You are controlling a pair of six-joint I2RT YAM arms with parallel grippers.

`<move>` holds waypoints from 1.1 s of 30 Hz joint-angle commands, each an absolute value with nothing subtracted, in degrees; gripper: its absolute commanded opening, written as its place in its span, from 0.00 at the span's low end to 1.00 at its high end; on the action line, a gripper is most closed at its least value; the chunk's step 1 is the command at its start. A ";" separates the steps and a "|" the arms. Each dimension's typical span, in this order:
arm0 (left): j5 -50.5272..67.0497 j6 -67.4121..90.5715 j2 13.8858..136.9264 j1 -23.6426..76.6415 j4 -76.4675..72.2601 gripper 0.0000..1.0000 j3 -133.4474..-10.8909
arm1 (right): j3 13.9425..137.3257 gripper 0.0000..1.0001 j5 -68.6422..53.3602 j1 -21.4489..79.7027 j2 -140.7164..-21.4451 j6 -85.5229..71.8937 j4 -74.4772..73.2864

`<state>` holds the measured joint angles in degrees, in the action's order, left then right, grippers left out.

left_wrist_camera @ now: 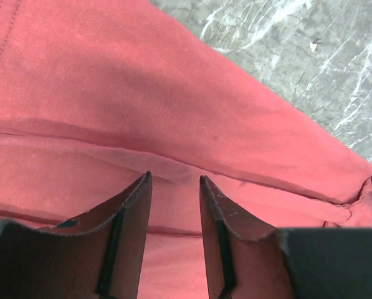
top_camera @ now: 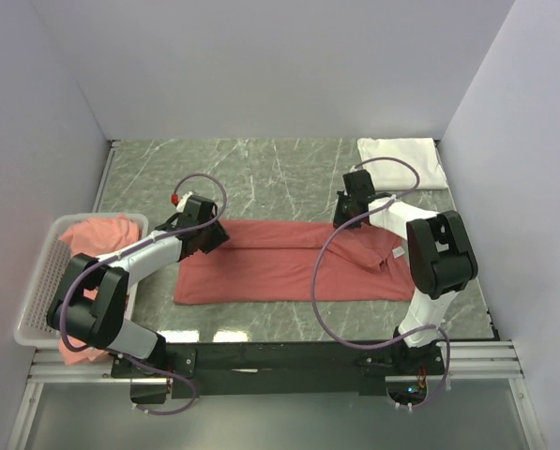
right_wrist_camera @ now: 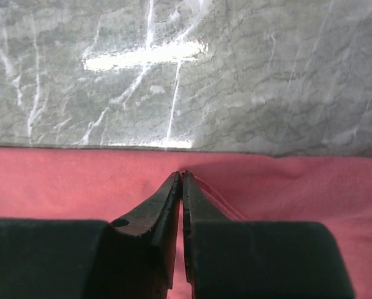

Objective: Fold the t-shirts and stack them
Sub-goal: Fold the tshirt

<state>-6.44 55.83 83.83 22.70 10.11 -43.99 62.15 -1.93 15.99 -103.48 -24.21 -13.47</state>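
A salmon t-shirt (top_camera: pixel 289 267) lies spread across the middle of the table, folded lengthwise into a long band. My left gripper (top_camera: pixel 207 236) is at its left end; in the left wrist view the gripper (left_wrist_camera: pixel 175 180) stands open, its tips against a fold line of the salmon t-shirt (left_wrist_camera: pixel 142 93), with only flat cloth between them. My right gripper (top_camera: pixel 349 214) is at the band's far edge, right of centre. The right wrist view shows this gripper (right_wrist_camera: pixel 181 174) shut, pinching a raised ridge of the salmon t-shirt (right_wrist_camera: pixel 80 187). A folded white t-shirt (top_camera: pixel 401 159) lies at the back right.
A white mesh basket (top_camera: pixel 37 291) at the left table edge holds more salmon t-shirts (top_camera: pixel 97 234), one hanging over its near corner. Grey marble tabletop (top_camera: pixel 261 173) shows behind the band. White walls enclose the left, back and right sides.
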 commanded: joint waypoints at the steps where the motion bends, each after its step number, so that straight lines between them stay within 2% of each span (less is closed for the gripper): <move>1: -7.82 56.07 81.65 22.85 10.20 0.42 -43.68 | 61.09 0.08 -2.90 16.35 -98.88 -24.35 -12.04; 8: -8.00 55.99 81.82 22.85 10.28 0.42 -43.86 | 57.31 0.04 -4.83 16.26 -93.87 -25.66 -10.90; 19: -7.56 55.28 82.44 21.45 11.07 0.43 -46.58 | 46.51 0.02 -8.00 17.75 -82.54 -27.95 -8.52; 26: -7.03 55.37 84.81 21.18 10.46 0.43 -47.37 | 39.56 0.02 -6.16 23.19 -72.61 -31.98 -8.26; 31: -6.68 55.46 85.43 21.18 9.58 0.42 -47.11 | 32.98 0.03 -5.10 27.33 -68.30 -36.73 -5.11; 33: -6.50 55.37 85.52 21.18 9.32 0.43 -47.11 | 31.03 0.10 -3.88 29.26 -66.54 -39.28 -2.92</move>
<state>-7.05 55.64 85.54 21.39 11.42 -45.63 33.21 -6.35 27.31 -68.90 -34.92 -7.31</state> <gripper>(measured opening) 0.425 0.089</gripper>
